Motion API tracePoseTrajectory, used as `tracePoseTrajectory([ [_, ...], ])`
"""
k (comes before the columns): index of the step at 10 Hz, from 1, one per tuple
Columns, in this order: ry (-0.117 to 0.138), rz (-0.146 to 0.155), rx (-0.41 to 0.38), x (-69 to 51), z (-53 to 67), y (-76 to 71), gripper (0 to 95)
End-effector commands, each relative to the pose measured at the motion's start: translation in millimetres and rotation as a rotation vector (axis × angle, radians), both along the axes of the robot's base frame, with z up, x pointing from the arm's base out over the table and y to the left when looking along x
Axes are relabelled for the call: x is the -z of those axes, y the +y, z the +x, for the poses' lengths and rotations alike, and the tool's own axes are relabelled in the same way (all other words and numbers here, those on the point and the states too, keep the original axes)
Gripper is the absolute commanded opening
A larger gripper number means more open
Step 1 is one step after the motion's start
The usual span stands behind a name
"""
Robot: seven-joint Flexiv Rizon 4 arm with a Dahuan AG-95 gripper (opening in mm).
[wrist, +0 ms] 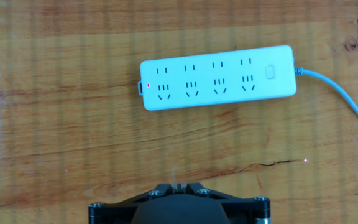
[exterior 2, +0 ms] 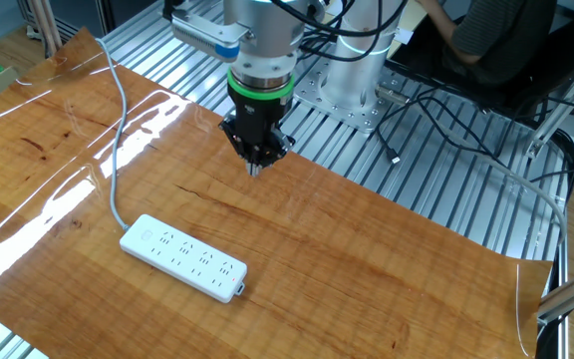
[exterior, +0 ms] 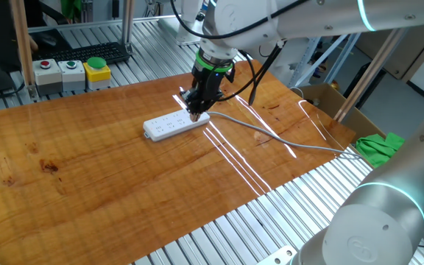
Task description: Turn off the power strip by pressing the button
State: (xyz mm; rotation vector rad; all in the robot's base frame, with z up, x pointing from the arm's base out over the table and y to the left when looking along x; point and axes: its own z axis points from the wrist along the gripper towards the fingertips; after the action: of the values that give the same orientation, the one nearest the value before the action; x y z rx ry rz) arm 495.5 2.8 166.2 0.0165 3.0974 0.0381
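Gripper poised above the wooden table, clear of the power strip.

In the hand view the gripper [wrist: 178,185] shows its fingertips pressed together with no gap, holding nothing and touching nothing. Beyond it on the wooden table [wrist: 55,124] lies the white power strip [wrist: 217,76], flat, sockets up. The button [wrist: 268,72] sits at its cabled end, where the grey cable [wrist: 340,93] leaves. The other fixed view shows the gripper [exterior 2: 255,168] well above the tabletop, apart from the strip.
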Motion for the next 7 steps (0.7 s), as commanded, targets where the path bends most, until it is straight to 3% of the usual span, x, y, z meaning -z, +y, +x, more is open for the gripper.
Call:
tracePoseTrajectory([
  [1,-0.001,-0.009,0.000,5.6,3.2,-4.5,19.0],
  [5,-0.002,-0.017,-0.022,22.1,15.6,-26.0,19.0],
  [6,-0.002,-0.021,-0.028,24.9,18.1,-28.9,38.0],
  [7,-0.003,-0.023,-0.037,30.4,22.3,-35.3,38.0],
])
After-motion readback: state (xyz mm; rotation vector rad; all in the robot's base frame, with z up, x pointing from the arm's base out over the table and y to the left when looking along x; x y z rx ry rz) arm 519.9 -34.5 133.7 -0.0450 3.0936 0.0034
